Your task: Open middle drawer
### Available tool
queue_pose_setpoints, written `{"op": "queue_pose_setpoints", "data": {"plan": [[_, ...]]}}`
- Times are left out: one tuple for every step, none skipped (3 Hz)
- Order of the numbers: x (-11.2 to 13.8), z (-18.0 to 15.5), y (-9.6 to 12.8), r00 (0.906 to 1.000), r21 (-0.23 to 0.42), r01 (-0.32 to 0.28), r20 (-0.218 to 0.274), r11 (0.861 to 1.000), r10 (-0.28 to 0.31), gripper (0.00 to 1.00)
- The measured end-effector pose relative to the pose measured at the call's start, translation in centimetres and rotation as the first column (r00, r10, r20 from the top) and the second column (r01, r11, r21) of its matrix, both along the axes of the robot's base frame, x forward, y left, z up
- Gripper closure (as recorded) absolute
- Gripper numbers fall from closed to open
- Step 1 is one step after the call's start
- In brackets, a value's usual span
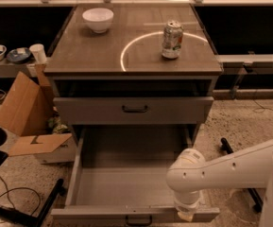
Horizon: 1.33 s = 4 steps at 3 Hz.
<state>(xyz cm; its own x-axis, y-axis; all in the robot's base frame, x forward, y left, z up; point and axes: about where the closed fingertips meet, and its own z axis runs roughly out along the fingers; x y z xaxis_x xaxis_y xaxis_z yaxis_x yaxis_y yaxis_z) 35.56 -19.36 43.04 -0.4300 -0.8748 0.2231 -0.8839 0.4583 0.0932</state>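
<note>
The middle drawer point(126, 188) of the grey cabinet stands pulled far out toward the camera. Its plain grey inside shows. Its low front point(93, 215) carries a small dark bracket handle point(138, 220) at the bottom edge of the view. My gripper point(186, 215) hangs from the white arm point(230, 169) that comes in from the right. It points down at the right part of the drawer's front edge, to the right of the handle. The taller-fronted drawer point(133, 109) above sits nearly closed. The lowest drawer is hidden.
A white bowl point(98, 19) and a drink can point(172, 39) stand on the cabinet top point(103, 56). An open cardboard box point(25, 112) lies on the floor at the left. Cables and a dark stand leg point(41, 207) are at the lower left.
</note>
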Motion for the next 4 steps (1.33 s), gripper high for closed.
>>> {"op": "queue_pose_setpoints", "data": {"plan": [[-0.76,0.41,0.48,0.9990,0.026,0.043,0.013,0.999,-0.043,1.00],[-0.47,0.41,0.39,0.9990,0.026,0.043,0.013,0.999,-0.044,1.00],[-0.86,0.69,0.70,0.9969,0.045,0.074,0.021,0.996,-0.075,1.00],[-0.95,0.91,0.88,0.9944,0.060,0.100,0.027,0.993,-0.102,1.00]]}}
